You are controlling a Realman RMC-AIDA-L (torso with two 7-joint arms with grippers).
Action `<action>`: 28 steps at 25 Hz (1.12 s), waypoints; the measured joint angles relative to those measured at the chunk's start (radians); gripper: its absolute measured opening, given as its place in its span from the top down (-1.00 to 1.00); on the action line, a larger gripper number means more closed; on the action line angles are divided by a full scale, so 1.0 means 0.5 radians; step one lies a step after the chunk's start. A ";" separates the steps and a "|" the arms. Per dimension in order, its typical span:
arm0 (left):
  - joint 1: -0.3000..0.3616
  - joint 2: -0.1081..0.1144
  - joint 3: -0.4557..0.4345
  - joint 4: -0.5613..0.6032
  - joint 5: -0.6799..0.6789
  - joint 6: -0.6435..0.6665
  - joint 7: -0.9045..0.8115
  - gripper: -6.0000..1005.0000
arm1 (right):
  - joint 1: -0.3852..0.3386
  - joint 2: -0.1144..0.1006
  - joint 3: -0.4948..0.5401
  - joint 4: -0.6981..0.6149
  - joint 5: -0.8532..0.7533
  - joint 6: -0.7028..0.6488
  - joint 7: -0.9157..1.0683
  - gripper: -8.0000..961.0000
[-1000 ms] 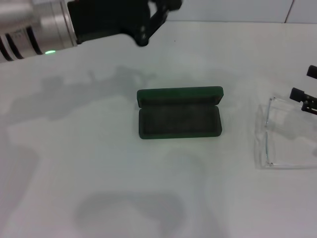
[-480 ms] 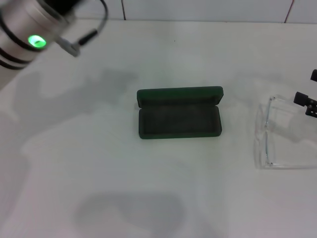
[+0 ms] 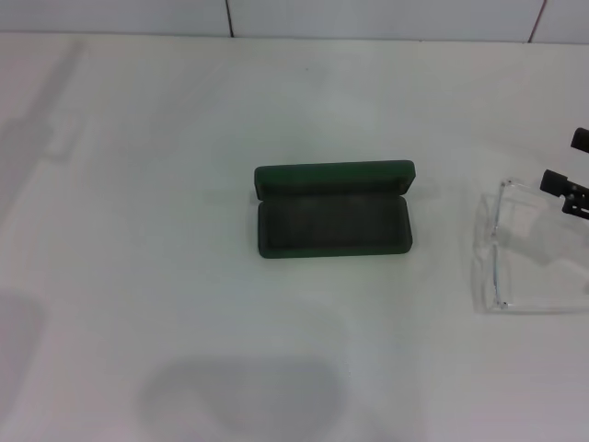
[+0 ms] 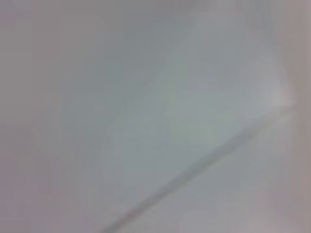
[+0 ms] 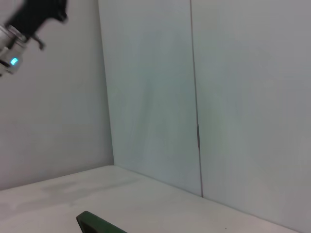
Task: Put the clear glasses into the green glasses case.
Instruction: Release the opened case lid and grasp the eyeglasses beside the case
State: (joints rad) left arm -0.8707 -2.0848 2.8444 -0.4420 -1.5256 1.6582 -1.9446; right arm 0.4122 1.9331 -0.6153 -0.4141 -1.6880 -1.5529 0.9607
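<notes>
On table [image 3: 138, 230]: one green glasses case [image 3: 333, 222], one clear glasses [image 3: 525, 253].

The right gripper [image 3: 572, 184] shows only as dark tips at the frame edge, just beside the clear glasses [image 3: 520, 249], themselves cut off there. The green glasses case [image 5: 99, 224] shows one corner in the right wrist view.

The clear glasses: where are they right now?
In the head view the clear glasses lie on the white table at the robot's right, to the right of the open green glasses case, beside the right gripper.

open green glasses case [image 3: 333, 222] mid-table, bare table [image 3: 138, 276] all around it
</notes>
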 joint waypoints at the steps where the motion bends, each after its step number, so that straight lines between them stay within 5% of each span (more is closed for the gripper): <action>1: -0.006 0.000 0.000 -0.061 0.073 -0.111 -0.065 0.98 | 0.000 0.000 0.000 0.000 0.000 0.000 0.000 -0.43; 8: -0.112 -0.001 0.003 -0.329 1.067 -0.493 -0.016 0.98 | 0.011 0.003 -0.005 0.002 0.000 0.003 0.029 -0.43; 15: -0.127 -0.012 0.003 -0.422 1.633 -0.576 0.440 0.98 | 0.034 0.003 -0.018 0.048 -0.013 0.003 0.047 -0.42; 21: -0.104 -0.021 0.003 -0.443 1.831 -0.191 1.272 0.98 | 0.032 0.004 -0.040 0.049 -0.015 -0.006 0.048 -0.42; 22: -0.108 -0.012 0.004 -0.460 2.014 0.097 1.628 0.98 | 0.032 0.003 -0.041 0.049 -0.015 -0.010 0.048 -0.42; 28: -0.209 -0.014 0.005 -0.548 2.469 0.713 1.986 0.98 | 0.035 -0.029 -0.046 0.032 -0.017 -0.023 0.040 -0.42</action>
State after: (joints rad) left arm -0.9751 -2.0921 2.8469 -0.7160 -0.2908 2.0145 -0.9515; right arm 0.4299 1.9187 -0.6380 -0.3980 -1.6963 -1.5645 0.9808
